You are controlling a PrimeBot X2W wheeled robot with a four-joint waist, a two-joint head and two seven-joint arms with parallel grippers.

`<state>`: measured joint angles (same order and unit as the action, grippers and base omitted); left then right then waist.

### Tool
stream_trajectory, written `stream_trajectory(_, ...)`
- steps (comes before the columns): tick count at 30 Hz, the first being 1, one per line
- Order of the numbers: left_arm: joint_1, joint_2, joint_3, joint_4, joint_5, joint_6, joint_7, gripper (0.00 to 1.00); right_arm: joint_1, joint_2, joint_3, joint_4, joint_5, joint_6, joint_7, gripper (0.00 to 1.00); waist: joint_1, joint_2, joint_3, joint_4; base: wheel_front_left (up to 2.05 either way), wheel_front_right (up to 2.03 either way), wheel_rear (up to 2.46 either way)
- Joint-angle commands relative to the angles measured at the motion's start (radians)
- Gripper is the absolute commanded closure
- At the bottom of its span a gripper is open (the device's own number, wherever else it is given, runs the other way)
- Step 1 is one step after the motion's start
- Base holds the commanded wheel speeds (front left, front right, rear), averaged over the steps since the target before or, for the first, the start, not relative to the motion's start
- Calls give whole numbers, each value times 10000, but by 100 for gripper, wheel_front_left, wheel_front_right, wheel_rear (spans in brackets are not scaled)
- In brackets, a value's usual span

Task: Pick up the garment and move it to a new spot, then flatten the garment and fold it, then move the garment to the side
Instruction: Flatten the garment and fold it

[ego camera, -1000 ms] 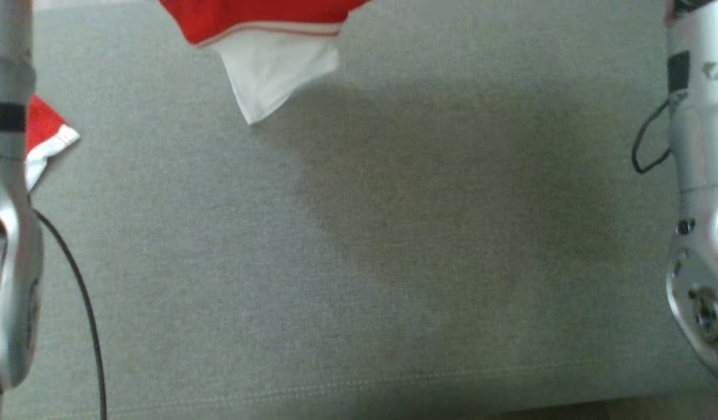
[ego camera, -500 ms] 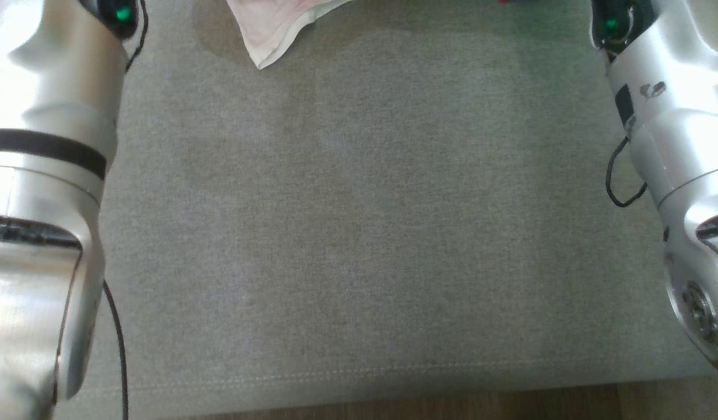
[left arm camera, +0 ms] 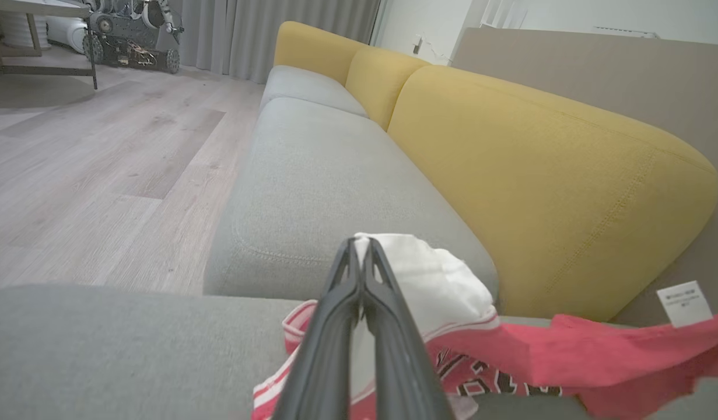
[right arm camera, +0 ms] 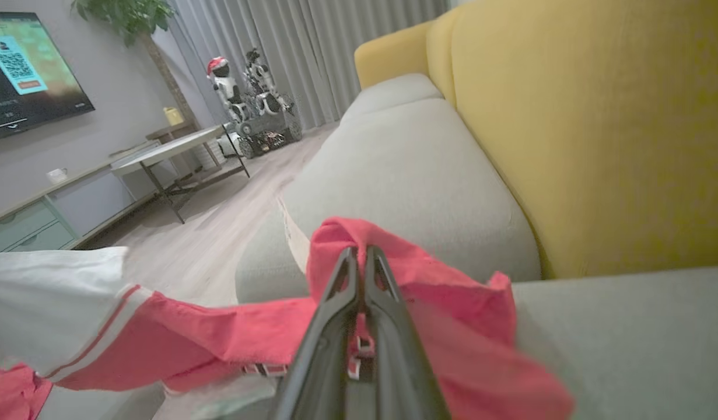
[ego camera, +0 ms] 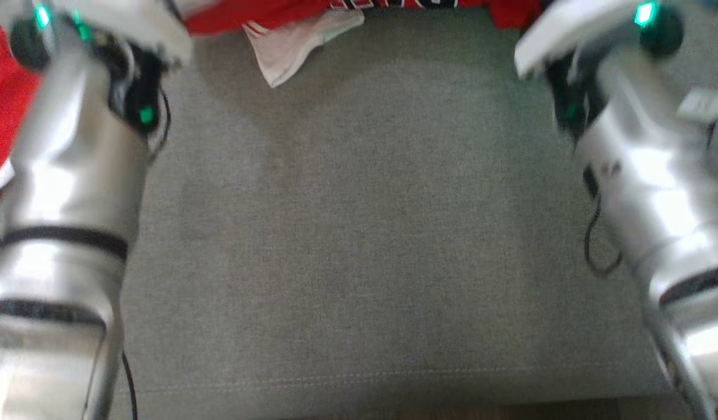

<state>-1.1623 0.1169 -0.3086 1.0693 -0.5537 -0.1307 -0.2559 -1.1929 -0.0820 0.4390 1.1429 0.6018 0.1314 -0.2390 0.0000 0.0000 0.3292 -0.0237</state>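
The garment [ego camera: 289, 46] is a red jersey with white, red-striped sleeves and dark lettering. It hangs stretched across the top of the head view, over the grey sofa seat [ego camera: 364, 233]. My left gripper [left arm camera: 359, 245] is shut on a white sleeve of the garment [left arm camera: 446, 280], with the red body trailing to the right. My right gripper [right arm camera: 359, 254] is shut on a bunched red edge of the garment [right arm camera: 446, 286], and the cloth runs left to a white sleeve. Both silver forearms [ego camera: 73, 175] frame the sides of the head view.
Yellow back cushions [left arm camera: 539, 175] rise behind the grey seat. Pale wooden floor [left arm camera: 73, 175] lies in front of the sofa. Further off are a low table [right arm camera: 172, 151], a wall screen [right arm camera: 20, 70] and another wheeled robot [right arm camera: 254, 99]. A white label [left arm camera: 682, 303] sticks out near the backrest.
The head picture has hardly shifted, so the camera stayed about still. Both forearms now sit lower in that view, and the red cloth shows again along its top edge. Both grips are unchanged.
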Motion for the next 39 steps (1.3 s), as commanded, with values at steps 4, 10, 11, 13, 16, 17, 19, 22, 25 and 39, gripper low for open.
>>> stream_trajectory(4,1919,750,598,-1907,71,30,-57,100,1798,-179,351,-885,660,-7,-175,100,0,0,-1004,153,0,0,0)
stream_trajectory(10,5374,927,846,-4773,477,614,-58,100,4377,-633,373,-1656,1337,-7,-197,100,0,0,-2073,297,0,0,0)
stream_trajectory(11,5954,1014,859,-5277,493,720,-56,100,4759,-693,374,-1772,1345,-7,-198,100,0,0,-2197,269,0,0,0)
stream_trajectory(13,7138,1291,980,-6459,487,1042,53,100,5515,-727,345,-2114,1423,-7,-166,100,0,0,-2392,203,0,0,0)
stream_trajectory(16,8807,1772,1081,-8498,597,1594,568,100,6553,-974,42,-2680,1418,-7,-164,100,0,0,-2666,201,0,0,0)
stream_trajectory(17,9343,1893,1090,-9198,629,1787,803,100,6894,-1059,-54,-2881,1348,-7,-117,100,0,0,-2749,193,0,0,0)
stream_trajectory(19,9863,1992,1089,-9886,674,2004,1054,100,7252,-1113,-165,-3112,1302,-7,-19,100,0,0,-2827,200,0,0,0)
stream_trajectory(22,11272,2187,1102,-11708,761,2655,1792,100,8325,-1284,-719,-3932,1065,-7,286,100,0,0,-3011,197,0,0,0)
stream_trajectory(25,12454,2244,1087,-13058,776,3200,2383,100,9453,-1373,-1486,-5006,571,-7,774,100,0,0,-3227,145,0,0,0)
stream_trajectory(39,14792,2282,968,-15415,648,4244,3562,100,14894,300,-5446,-13200,-2340,-7,5367,100,0,0,-3579,136,0,0,0)
